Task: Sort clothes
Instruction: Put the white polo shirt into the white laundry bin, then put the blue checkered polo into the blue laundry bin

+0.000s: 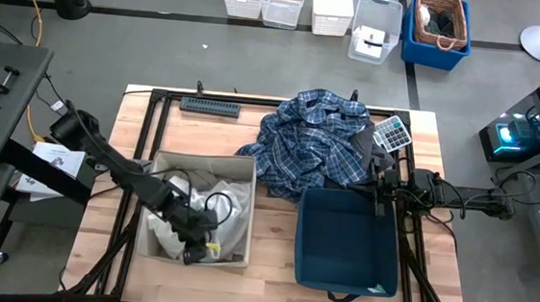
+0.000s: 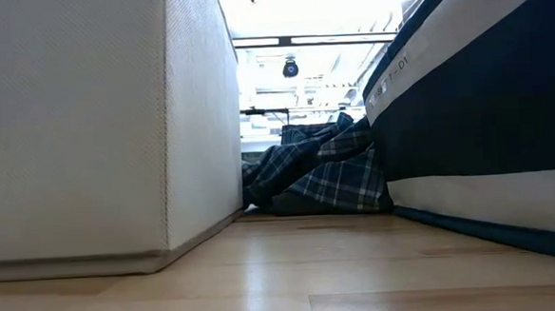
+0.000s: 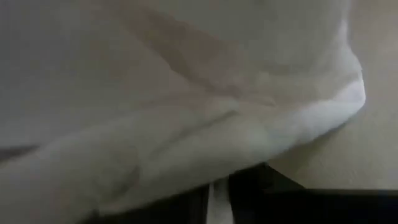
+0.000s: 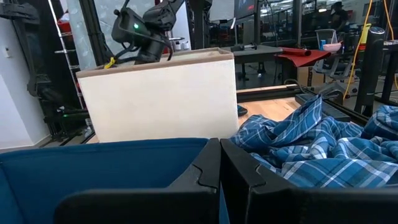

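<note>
A: Where are the clothes found?

B: 1 plaid shirt (image 1: 314, 140) is heaped on the table (image 1: 101, 215) toward the far side, between the 2 bins and draped against the far rim of the navy bin (image 1: 345, 244). A white garment (image 1: 231, 211) is bunched inside the beige bin (image 1: 206, 168) on the left. A dark piece may be tucked under the shirt's right edge; it cannot be told for certain.

A: And the grippers?

B: The left gripper (image 1: 192, 227) is sunk into the beige bin, pressed against white cloth. Whether its fingers are clenched or released cannot be told; the fabric fills its wrist view. The right gripper (image 4: 219, 163) is held over the navy bin's far right corner, just beside the shirt, fingers closed together with nothing between them.

A: How is the shirt expected to handle?

B: It is judged light, limp and non-fragile. Any pinch is likely to lift only a fold, with the rest trailing and possibly snagging the bin rim. A raised ridge near the heap's middle is judged the best hold, so less hangs loose.
</note>
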`<move>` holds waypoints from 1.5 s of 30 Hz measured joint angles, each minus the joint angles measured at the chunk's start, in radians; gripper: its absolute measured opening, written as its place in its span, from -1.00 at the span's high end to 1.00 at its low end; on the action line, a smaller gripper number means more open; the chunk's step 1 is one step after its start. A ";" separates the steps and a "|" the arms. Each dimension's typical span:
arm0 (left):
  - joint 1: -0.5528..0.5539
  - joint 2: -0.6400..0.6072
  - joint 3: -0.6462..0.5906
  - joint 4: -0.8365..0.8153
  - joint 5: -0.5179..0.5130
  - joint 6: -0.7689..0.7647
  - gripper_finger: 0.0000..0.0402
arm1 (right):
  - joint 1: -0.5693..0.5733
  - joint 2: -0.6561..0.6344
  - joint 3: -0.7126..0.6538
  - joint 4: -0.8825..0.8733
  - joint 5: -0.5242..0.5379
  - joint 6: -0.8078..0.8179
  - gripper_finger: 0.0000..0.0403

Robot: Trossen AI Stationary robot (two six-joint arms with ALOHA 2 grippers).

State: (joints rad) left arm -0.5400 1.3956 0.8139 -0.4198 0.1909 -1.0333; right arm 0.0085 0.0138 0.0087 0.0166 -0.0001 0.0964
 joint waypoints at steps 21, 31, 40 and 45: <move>0.269 -0.122 0.465 -0.708 -0.315 0.632 -0.02 | 0.000 0.000 0.000 0.000 0.000 0.000 1.00; 0.294 -0.121 0.489 -0.691 -0.287 0.731 -0.02 | 0.000 0.000 0.000 0.000 0.000 0.000 1.00; 0.284 -0.189 0.575 -0.636 -0.657 0.445 -0.02 | 0.000 0.000 0.000 0.000 0.000 0.000 1.00; 0.299 -0.242 0.616 -0.406 -0.915 0.367 -0.02 | 0.000 0.000 0.000 0.000 0.000 0.000 1.00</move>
State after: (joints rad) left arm -0.2414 1.1532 1.4300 -0.8255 -0.7238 -0.6659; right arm 0.0083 0.0139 0.0086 0.0166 0.0002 0.0963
